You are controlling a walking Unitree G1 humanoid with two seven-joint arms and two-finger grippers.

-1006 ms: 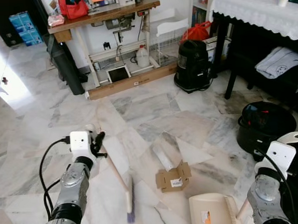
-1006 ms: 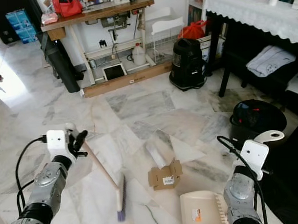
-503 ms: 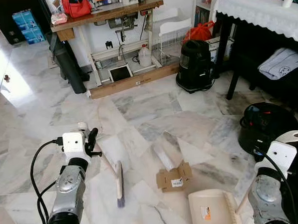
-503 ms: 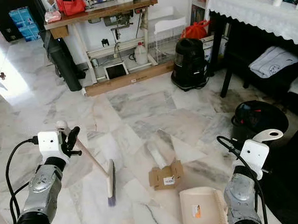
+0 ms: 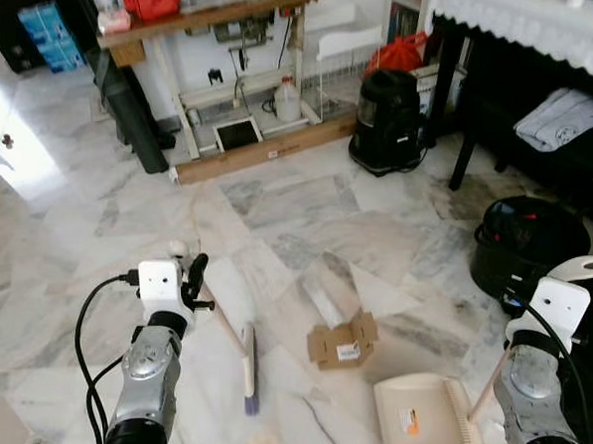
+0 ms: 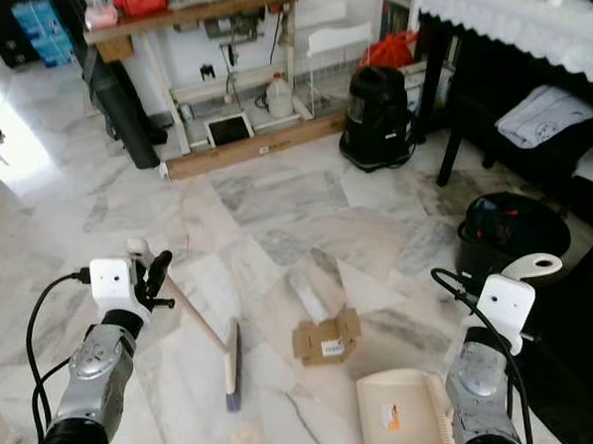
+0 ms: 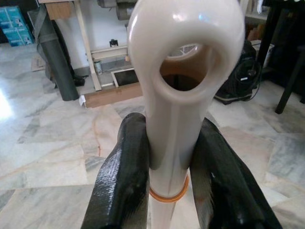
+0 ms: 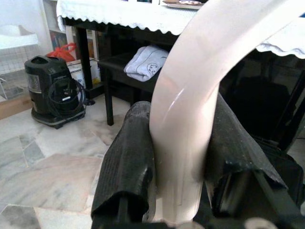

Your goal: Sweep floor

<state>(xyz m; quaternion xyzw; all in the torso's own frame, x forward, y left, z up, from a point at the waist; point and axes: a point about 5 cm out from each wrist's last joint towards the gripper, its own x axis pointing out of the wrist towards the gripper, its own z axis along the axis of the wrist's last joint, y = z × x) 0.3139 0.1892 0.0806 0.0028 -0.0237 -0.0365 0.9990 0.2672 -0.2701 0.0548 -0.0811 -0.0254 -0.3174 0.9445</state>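
The left gripper is clamped on the broom, both black fingers pressed against the cream handle just below its looped end. From there the stick slopes down and away from the gripper to the brush head, which rests on the marble floor ahead of the left arm. Just beyond the brush head, toward the right arm, lies a flattened cardboard box, with a clear plastic wrapper on the floor a little farther out.

Over on the other side, the right gripper is closed around the curved cream handle of the dustpan. The pan sits flat on the floor directly beside that arm, near the box. Past the right gripper stand a black bin and a black vacuum cleaner.
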